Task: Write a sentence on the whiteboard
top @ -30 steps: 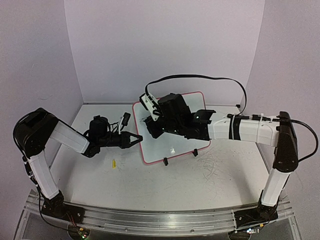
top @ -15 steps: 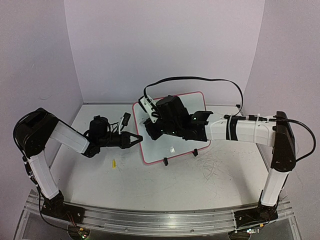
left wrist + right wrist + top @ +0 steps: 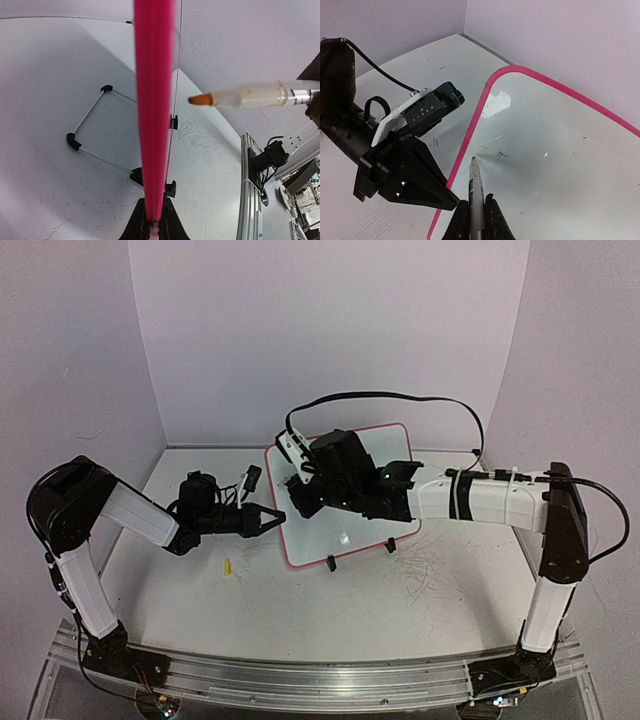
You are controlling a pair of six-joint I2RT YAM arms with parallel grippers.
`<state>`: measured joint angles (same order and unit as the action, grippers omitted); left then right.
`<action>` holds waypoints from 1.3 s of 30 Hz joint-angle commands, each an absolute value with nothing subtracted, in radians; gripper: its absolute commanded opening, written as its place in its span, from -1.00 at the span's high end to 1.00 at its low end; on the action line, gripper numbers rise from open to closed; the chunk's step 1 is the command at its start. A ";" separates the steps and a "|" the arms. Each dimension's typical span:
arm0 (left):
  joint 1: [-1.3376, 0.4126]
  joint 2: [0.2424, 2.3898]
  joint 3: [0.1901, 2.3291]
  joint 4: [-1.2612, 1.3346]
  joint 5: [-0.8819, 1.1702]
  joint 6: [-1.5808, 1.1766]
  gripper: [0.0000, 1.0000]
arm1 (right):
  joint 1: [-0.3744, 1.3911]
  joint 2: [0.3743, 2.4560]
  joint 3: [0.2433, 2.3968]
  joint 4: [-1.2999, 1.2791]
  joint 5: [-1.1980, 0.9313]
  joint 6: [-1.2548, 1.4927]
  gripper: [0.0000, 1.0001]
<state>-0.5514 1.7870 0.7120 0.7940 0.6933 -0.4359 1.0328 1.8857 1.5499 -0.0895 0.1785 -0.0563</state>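
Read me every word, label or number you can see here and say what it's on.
The whiteboard: no writing, only faint specks.
The black module on the left arm: pale marks, too blurred to read.
The marker: barrel marks too small to read.
Nothing legible anywhere.

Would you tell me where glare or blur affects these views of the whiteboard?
Right wrist: bright glare near the rounded corner of the whiteboard, marker sharp. Left wrist: its pink rim, edge-on and close, looks soft. Top external: one small glint low on the board.

whiteboard point(image 3: 560, 150) – white w/ pink rim, orange-tip marker point(image 3: 255, 95)
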 commanded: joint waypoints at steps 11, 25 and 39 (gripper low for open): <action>-0.571 1.786 0.739 0.744 0.655 -0.397 1.00 | 1.037 1.919 1.593 -0.058 0.215 -0.048 1.00; -0.572 1.781 0.745 0.726 0.653 -0.386 1.00 | 1.038 1.904 1.555 -0.063 0.249 -0.032 1.00; -0.573 1.770 0.749 0.708 0.647 -0.381 1.00 | 1.037 1.869 1.520 -0.070 0.262 -0.019 1.00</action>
<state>-0.5556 1.7870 0.7163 0.7738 0.6849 -0.4191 1.0394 1.9069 1.5371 -0.0722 0.2225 -0.0362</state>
